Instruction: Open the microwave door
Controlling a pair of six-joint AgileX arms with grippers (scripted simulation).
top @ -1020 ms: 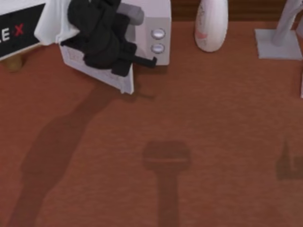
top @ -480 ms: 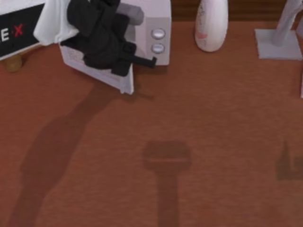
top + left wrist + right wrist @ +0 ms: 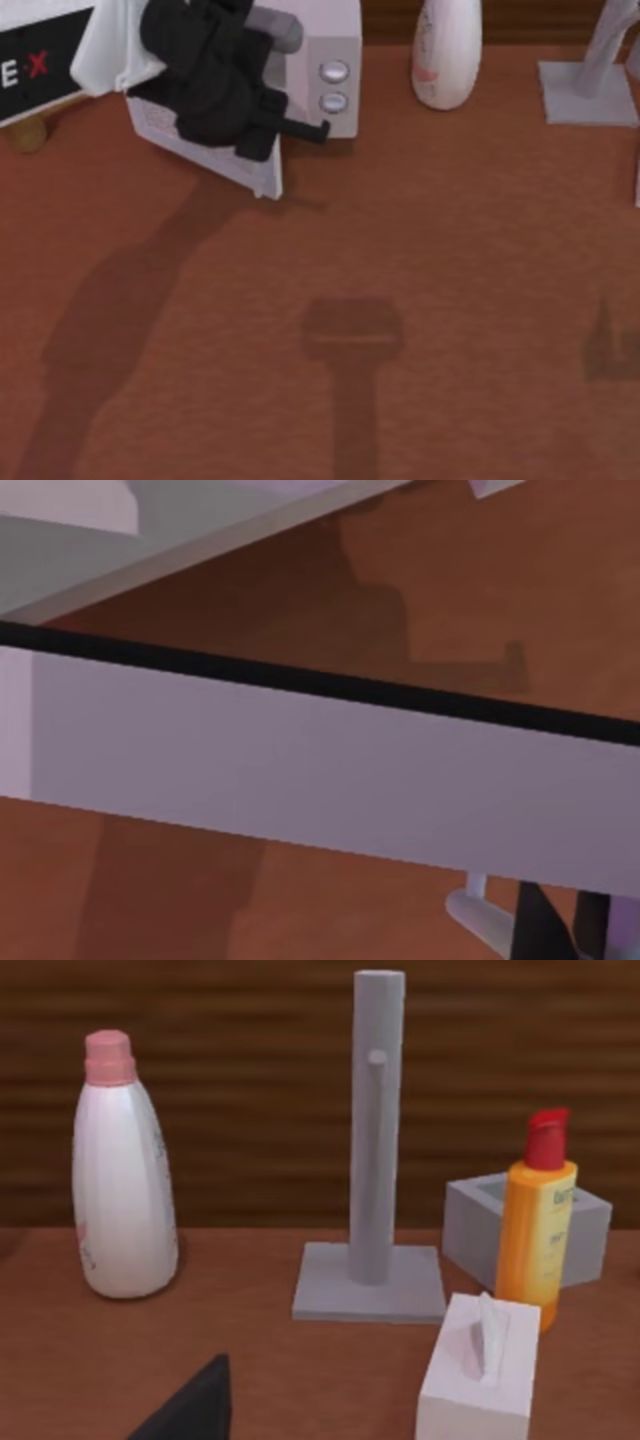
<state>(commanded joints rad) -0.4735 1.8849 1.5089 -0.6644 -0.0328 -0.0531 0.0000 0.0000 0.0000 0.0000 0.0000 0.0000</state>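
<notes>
While the light-grey speckled microwave door point(image 3: 215, 160) stands ajar at upper left, the black left gripper point(image 3: 300, 128) lies over it, grip state unclear, on the reddish-brown wooden table point(image 3: 450, 300).

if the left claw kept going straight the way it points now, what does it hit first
Probably the microwave front by its two knobs: the left claw, over the open microwave door, points that way. Height is unclear, so it could pass just in front.

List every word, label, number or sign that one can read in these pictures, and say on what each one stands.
"E X": white E and red X, cut off by the picture edge, on the black-and-white left robot arm at the picture's upper left.
White bottle: faint pink marks, too blurred to read.
Orange bottle: a small green label, unreadable.
Microwave, tissue box: no text visible.
</notes>
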